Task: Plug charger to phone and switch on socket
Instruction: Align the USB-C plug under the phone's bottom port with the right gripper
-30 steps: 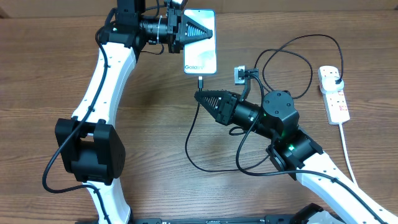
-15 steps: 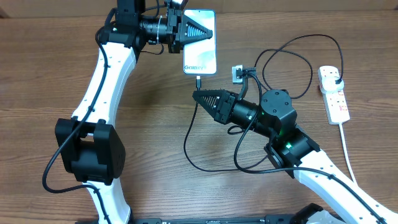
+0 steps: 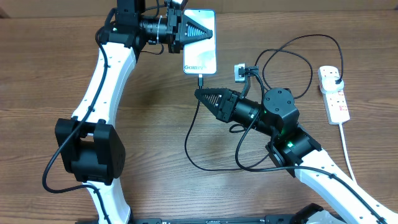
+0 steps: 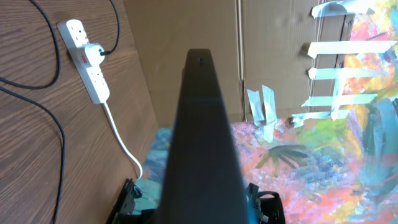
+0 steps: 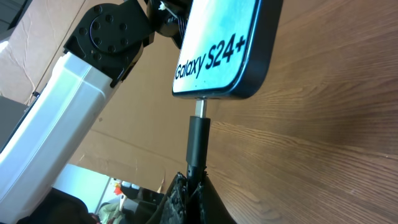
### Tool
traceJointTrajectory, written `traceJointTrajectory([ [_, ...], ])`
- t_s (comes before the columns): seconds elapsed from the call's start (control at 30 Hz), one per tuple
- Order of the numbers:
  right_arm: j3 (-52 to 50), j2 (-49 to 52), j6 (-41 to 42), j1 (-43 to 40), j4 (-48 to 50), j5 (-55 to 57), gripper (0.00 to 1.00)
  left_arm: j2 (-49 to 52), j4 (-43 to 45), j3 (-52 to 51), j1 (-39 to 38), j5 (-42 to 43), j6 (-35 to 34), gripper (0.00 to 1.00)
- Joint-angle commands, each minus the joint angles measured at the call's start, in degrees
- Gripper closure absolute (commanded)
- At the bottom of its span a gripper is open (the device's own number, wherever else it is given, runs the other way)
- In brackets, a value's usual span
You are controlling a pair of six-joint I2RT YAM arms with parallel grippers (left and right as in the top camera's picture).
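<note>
Far edge of the worktop: the slim rectangular smartphone (image 3: 200,61) is held in the air above the brown wood-grain worktop (image 3: 56,68). Its glossy pale blue screen faces up, its corners are rounded, and black "Galaxy" lettering sits at the end facing the near edge.
Left pincer: the black, wedge-shaped left gripper (image 3: 213,32) is fully closed. I see its tapered fingers lying across the far half of the screen. They clamp the smartphone.
Right pincer: the black, cone-shaped right gripper (image 5: 188,190) is closed tight on the plug end of the charger (image 5: 198,140), a long thin black cable. Its fingers pinch the smooth cylindrical sleeve just behind the tip.
Contact: from the right wrist view I see the bright metal tip meeting the middle of the smartphone's lower edge. A short stub of bare metal shows between the black sleeve and the phone's dark rim.
Cable run: the matte black cable curls in loose loops over the wood, from mid-worktop toward the right edge.
Right edge of the worktop: the white, elongated plastic power strip (image 3: 334,93) lies well apart from the smartphone. It has small red marks beside its outlets.
Plug: a white plug sits in an outlet near the power strip's far end.
Cord: a thick white cord (image 3: 348,152) runs from the power strip toward the near edge.
</note>
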Motion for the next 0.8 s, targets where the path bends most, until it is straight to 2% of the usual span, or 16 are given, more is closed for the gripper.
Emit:
traceJointTrajectory([
  [0.0,0.07,0.15,-0.22,-0.48,0.63,-0.09,0.96,-1.79,0.44,0.46,-0.15,1.97,0.7,0.96],
  [0.77,0.07,0.17,-0.2,-0.96,0.83,-0.04,0.96,-1.79,0.42,0.46,-1.27,1.97,0.74,0.96],
])
